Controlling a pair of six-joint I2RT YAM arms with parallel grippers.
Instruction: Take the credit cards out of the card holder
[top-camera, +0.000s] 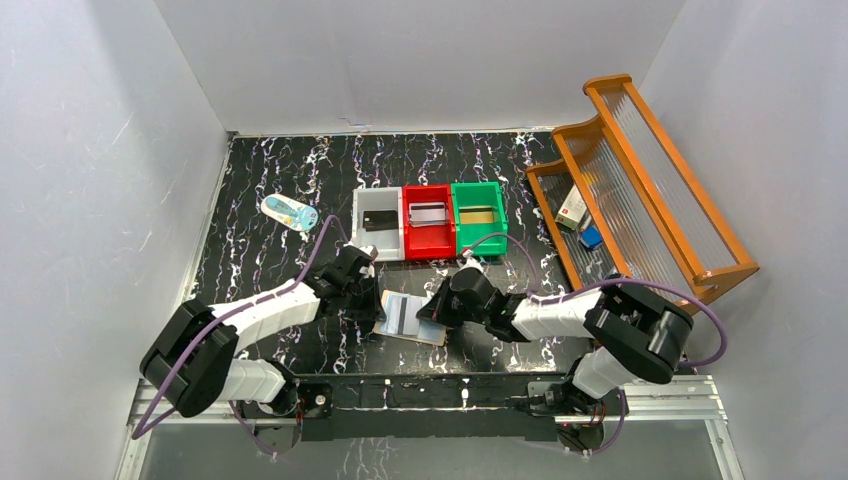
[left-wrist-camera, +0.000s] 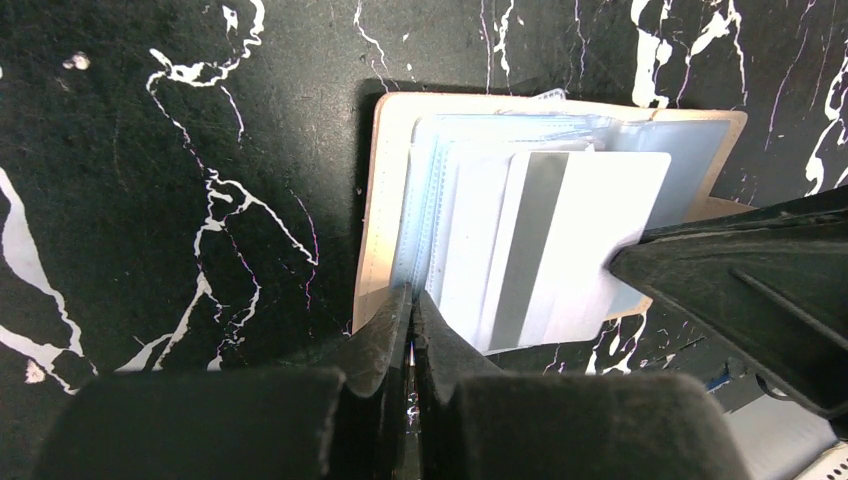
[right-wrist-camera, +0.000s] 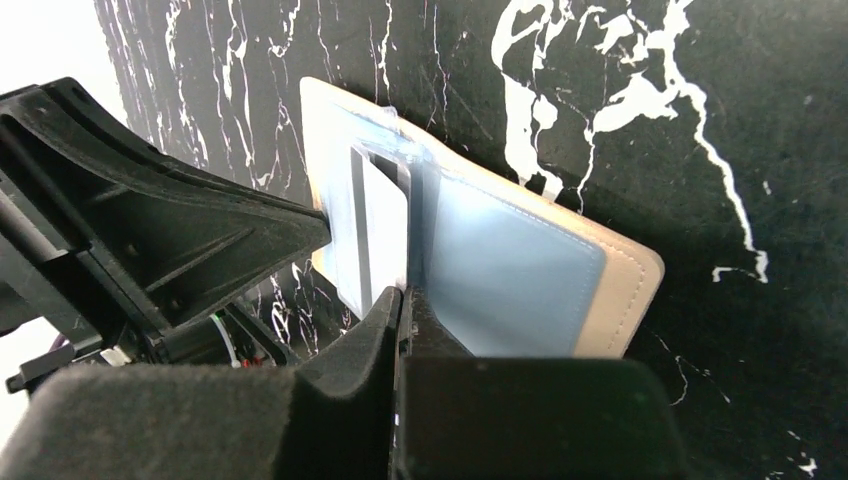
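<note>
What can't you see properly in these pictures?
Top view: the boxes in the wooden rack are too small to read.
Left wrist view: the right end effector, shut on the striped card, hides that card's end.
Both wrist views: overlapping pockets of the card holder hide how many cards are inside.
Right wrist view: the left end effector blocks the table behind it.

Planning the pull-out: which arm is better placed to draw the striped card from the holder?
Right. The right end effector is shut on the free edge of the striped card; the left end effector pinches the card holder at its edge, likely anchoring it.
</note>
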